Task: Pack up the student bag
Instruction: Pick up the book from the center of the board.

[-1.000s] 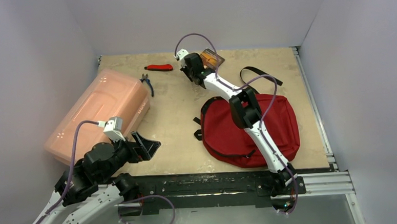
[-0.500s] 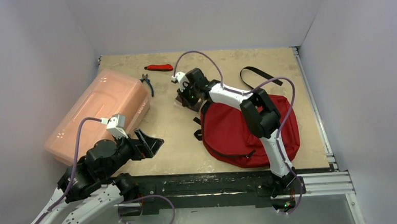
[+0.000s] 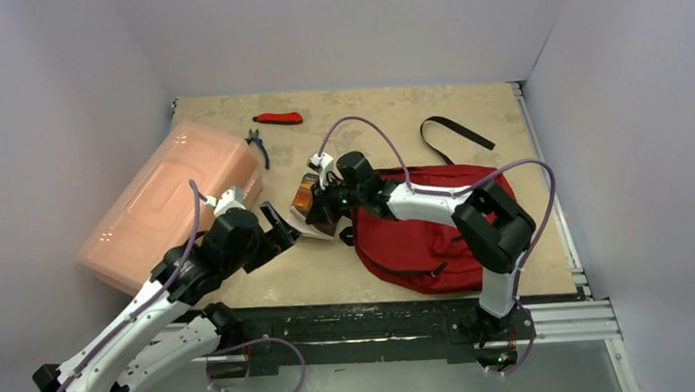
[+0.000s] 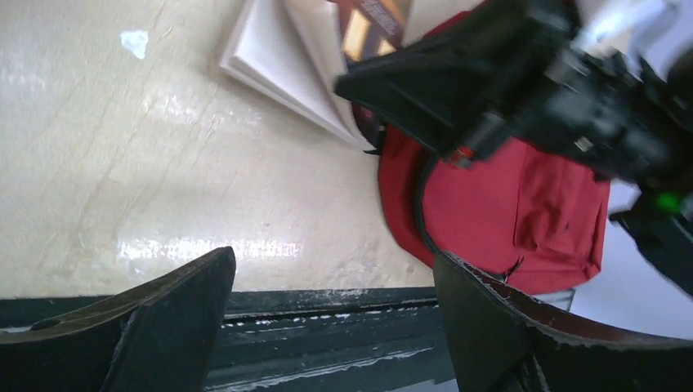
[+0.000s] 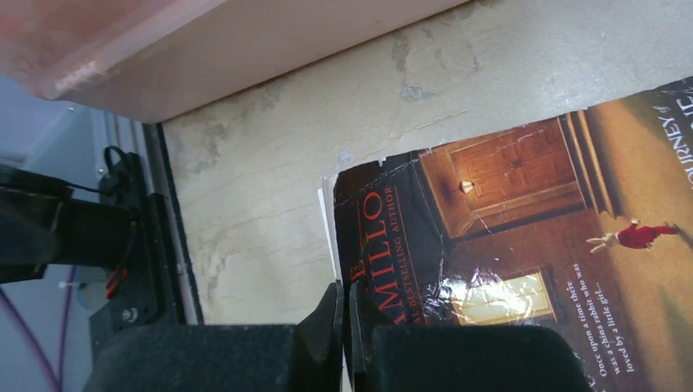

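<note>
The red student bag (image 3: 435, 227) lies flat at the right of the table, and it also shows in the left wrist view (image 4: 523, 212). My right gripper (image 3: 326, 202) is shut on the edge of a paperback book (image 3: 305, 204) and holds it just left of the bag. In the right wrist view the jaws (image 5: 345, 327) pinch the dark cover of the book (image 5: 531, 245). My left gripper (image 3: 278, 231) is open and empty, just left of the book. In the left wrist view its fingers (image 4: 335, 302) point toward the book's white pages (image 4: 286, 73).
A pink translucent box (image 3: 169, 201) stands at the left, close behind my left arm. Pliers (image 3: 258, 145) and a red-handled cutter (image 3: 279, 119) lie at the back. The bag's black strap (image 3: 453, 132) trails toward the back right. The table's front edge rail (image 4: 327, 327) is in front of my left gripper.
My right gripper has carried the book from the back of the table forward to the bag's left side. My left arm has moved slightly right, toward the book.
</note>
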Motion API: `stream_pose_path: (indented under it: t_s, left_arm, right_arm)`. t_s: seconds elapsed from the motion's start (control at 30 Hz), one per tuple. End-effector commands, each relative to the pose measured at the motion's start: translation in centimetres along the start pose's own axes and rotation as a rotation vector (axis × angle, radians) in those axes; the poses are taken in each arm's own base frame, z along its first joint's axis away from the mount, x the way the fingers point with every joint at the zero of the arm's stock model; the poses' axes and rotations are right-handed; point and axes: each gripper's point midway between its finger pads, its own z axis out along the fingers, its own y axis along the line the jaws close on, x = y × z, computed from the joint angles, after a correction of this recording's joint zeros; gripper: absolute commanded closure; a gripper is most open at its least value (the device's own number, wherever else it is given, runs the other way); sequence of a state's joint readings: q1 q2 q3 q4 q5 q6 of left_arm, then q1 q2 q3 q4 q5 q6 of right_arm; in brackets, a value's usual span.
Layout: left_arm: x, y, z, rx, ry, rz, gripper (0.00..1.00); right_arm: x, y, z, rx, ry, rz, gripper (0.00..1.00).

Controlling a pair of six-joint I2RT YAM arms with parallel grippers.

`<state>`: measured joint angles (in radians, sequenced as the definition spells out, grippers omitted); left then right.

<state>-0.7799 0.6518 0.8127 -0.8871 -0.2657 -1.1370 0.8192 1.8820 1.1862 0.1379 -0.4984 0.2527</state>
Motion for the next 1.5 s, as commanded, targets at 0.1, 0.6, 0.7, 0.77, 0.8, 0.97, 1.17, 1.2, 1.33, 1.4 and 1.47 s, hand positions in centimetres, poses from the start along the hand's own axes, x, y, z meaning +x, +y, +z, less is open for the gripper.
stream_pose_path:
  t_s: [0.1,0.6,0.7,0.77,0.8,0.97,1.17,1.2,1.33,1.4,1.47]
  left_arm:
    - [-0.4,-0.8,2.5,-0.022,0.017,-0.367,0.18]
    - [-1.6,-1.0,8.3,-0.102,-0.044,-0.518,0.36]
    - [-1.4,-1.1,9.2,-0.12,-0.03,-0.504,0.39]
    - [-1.6,-1.6,9.6,-0.109,-0.025,-0.477,0.39]
    - [-1.6,-1.7,9.7,-0.107,-0.02,-0.464,0.39]
    - [-0.8,-1.8,10.8,-0.124,0.014,-0.435,0.52]
    - [-0.1,-1.4,11.2,-0.107,0.034,-0.42,1.0]
    - [0.0,-1.3,11.1,-0.105,0.035,-0.419,1.0]
    - [-0.3,-1.1,9.7,-0.057,0.009,-0.412,1.0]
    - [-0.7,-1.1,8.7,-0.025,-0.015,-0.414,1.0]
    - [-1.0,-0.8,7.5,-0.009,-0.036,-0.435,1.0]
  right_arm:
    - [-2.5,4.2,-3.5,-0.109,-0.154,0.026,1.0]
    - [0.1,5.7,-4.4,-0.094,-0.131,-0.065,1.0]
    - [0.3,5.7,-4.3,-0.069,-0.124,-0.08,1.0]
    - [0.6,5.6,-4.4,-0.062,-0.113,-0.091,1.0]
    - [0.7,5.6,-4.4,-0.056,-0.111,-0.093,1.0]
    - [0.8,5.6,-4.8,-0.03,-0.105,-0.117,1.0]
    - [1.9,5.5,-5.3,0.021,-0.039,-0.076,0.92]
    - [2.2,5.5,-5.6,0.032,-0.027,-0.049,0.81]
    - [1.6,6.7,-7.9,0.059,-0.041,0.072,0.48]
    - [1.6,7.0,-9.6,0.098,-0.057,0.156,0.35]
    - [1.7,7.5,-11.0,0.114,-0.093,0.265,0.25]
